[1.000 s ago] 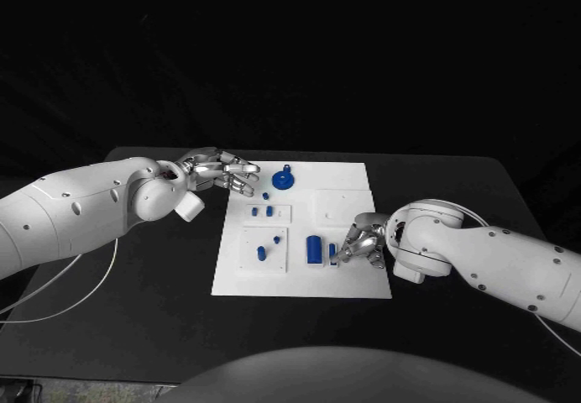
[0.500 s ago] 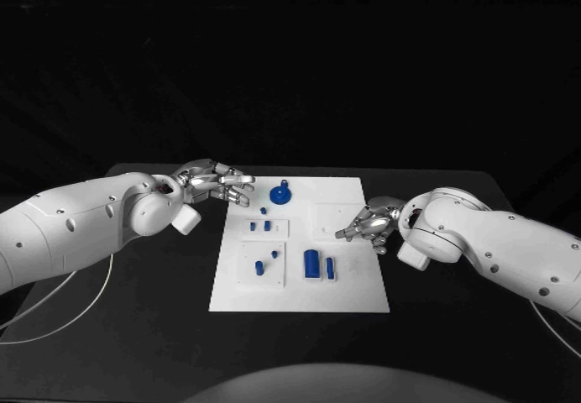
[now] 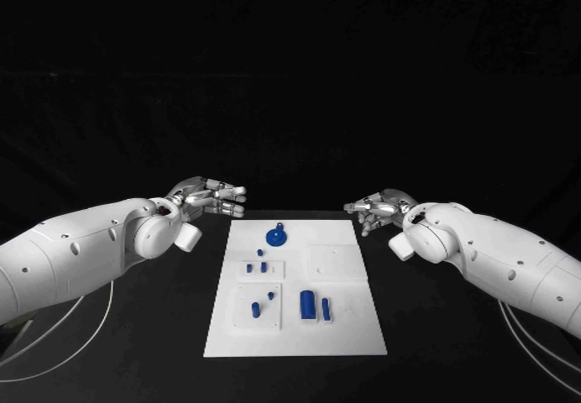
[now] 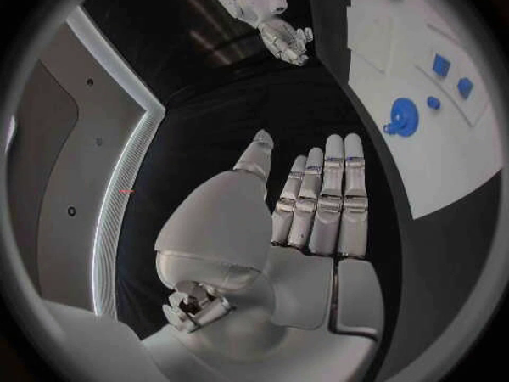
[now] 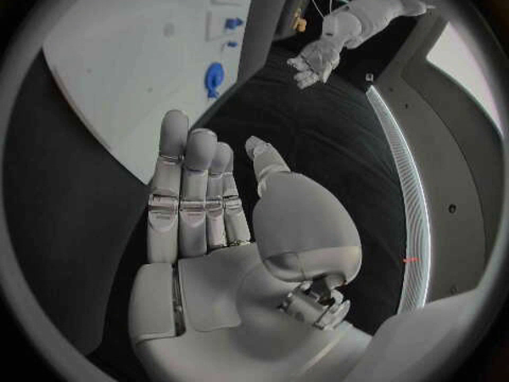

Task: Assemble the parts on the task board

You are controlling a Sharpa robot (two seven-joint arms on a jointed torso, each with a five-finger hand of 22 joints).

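Task board point(image 3: 345, 323): white plate, centre of the black desk point(image 3: 145, 336). Blue parts lie on it: round knobbed part point(image 3: 276, 238) at 12 o'clock, small pieces too tiny to identify, large cylinder point(image 3: 307, 302) toward 6. Left hand point(image 3: 212, 198) at 10 o'clock off the board, fingers straight, holding nothing; right hand point(image 3: 378, 210) at 2 o'clock, likewise but fingers partly curled.

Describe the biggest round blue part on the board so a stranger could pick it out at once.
Start at the white task board in the middle of the black table. Go to its far edge, the end between the two hands: the round blue part lies there, left of centre. It is a disc with a small stub, unlike the slim pegs and blocks nearer the robot.
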